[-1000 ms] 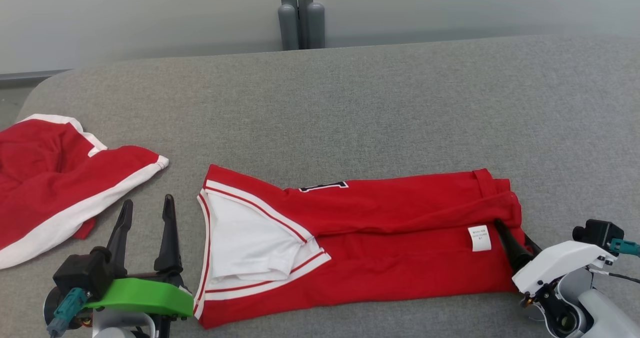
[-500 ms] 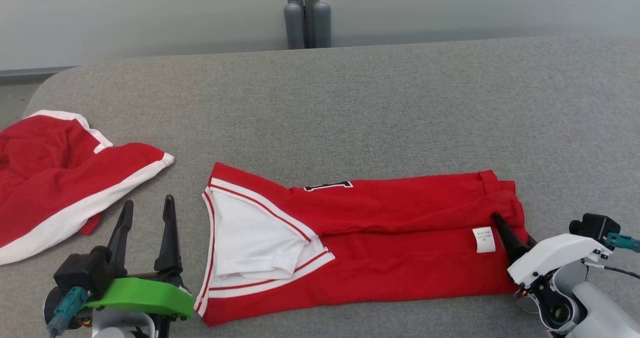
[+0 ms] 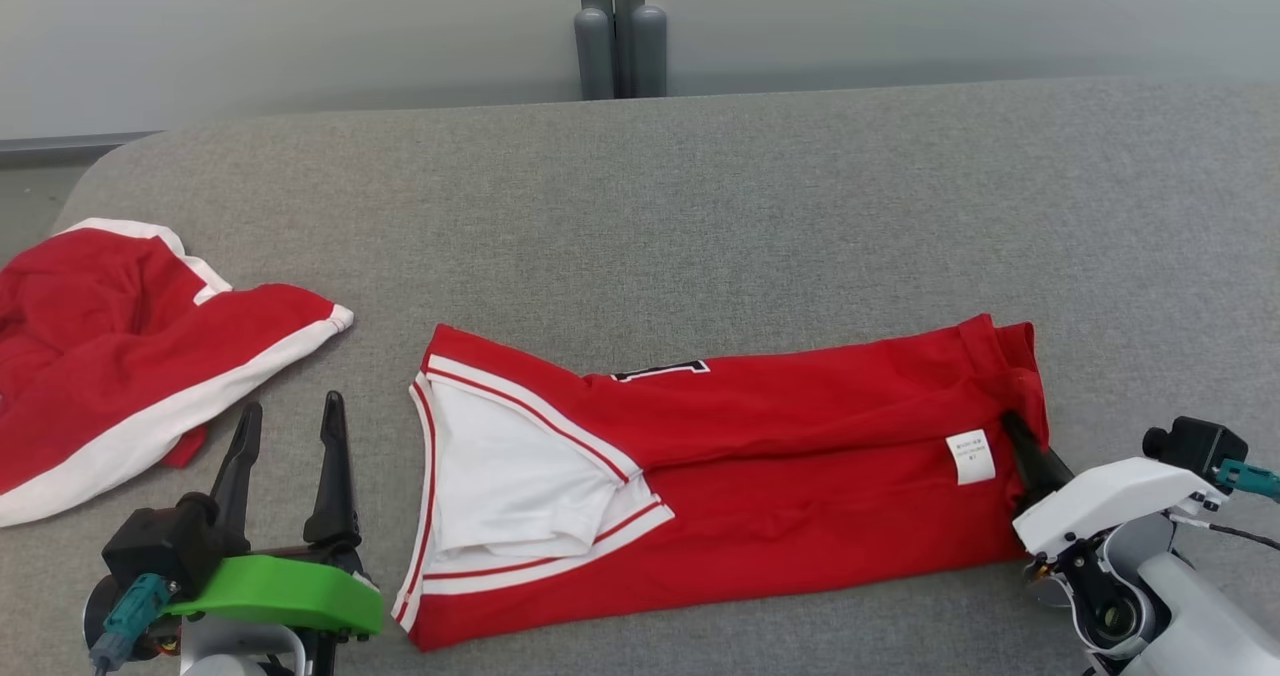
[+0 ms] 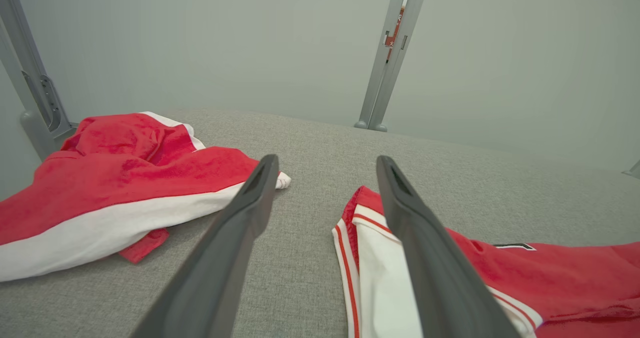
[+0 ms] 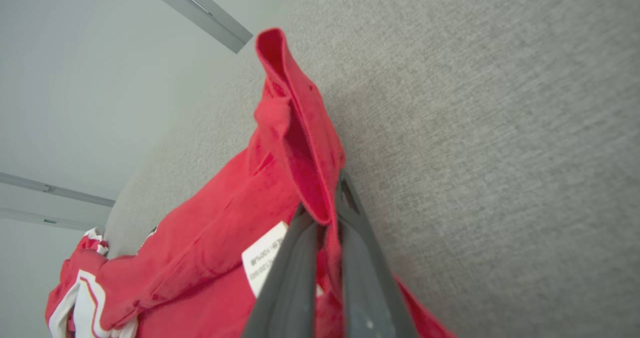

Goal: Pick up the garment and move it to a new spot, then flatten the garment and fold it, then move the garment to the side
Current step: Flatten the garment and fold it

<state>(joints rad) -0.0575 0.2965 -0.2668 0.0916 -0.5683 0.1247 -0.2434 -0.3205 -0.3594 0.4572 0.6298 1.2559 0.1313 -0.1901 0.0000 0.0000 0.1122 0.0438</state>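
The garment (image 3: 780, 466) is a red jersey with white and red trim, folded lengthwise on the grey table, its neck end to the left and a white label near its right end. My right gripper (image 3: 1015, 431) is shut on the garment's right edge, and that edge is lifted slightly. In the right wrist view the red hem (image 5: 300, 153) is pinched between the two dark fingers (image 5: 365, 278). My left gripper (image 3: 288, 421) stands open at the lower left, apart from the jersey's neck end (image 4: 365, 248), with bare table between its fingers (image 4: 235, 243).
A second red garment with a white band (image 3: 120, 356) lies crumpled at the table's left edge, close to my left gripper. Grey posts (image 3: 620, 46) stand behind the far edge. The grey table (image 3: 700, 206) stretches wide behind the jersey.
My right gripper has shut on the jersey's right edge and drawn that end up and slightly away. The left gripper has stayed put. The head camera shifted a little.
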